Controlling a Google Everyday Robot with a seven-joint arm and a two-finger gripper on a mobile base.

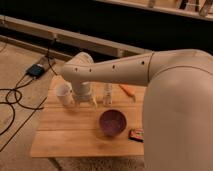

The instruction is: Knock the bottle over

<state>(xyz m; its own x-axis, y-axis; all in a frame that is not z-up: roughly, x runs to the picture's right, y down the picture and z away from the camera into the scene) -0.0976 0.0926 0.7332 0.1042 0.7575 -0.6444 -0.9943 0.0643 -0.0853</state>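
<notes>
The slim whitish bottle (107, 94) stands upright on the wooden table (70, 135), between the arm's wrist and an orange object. The white cup (64, 94) stands to the left. My gripper (86, 102) hangs below the white arm, between the cup and the bottle, a short gap left of the bottle. Its fingers point down at the table top.
A purple bowl (112, 122) sits in front of the bottle. An orange carrot-like object (127, 90) lies to the bottle's right. A small dark packet (136, 134) lies near the front right edge. Cables and a black box (36, 70) lie on the floor at left.
</notes>
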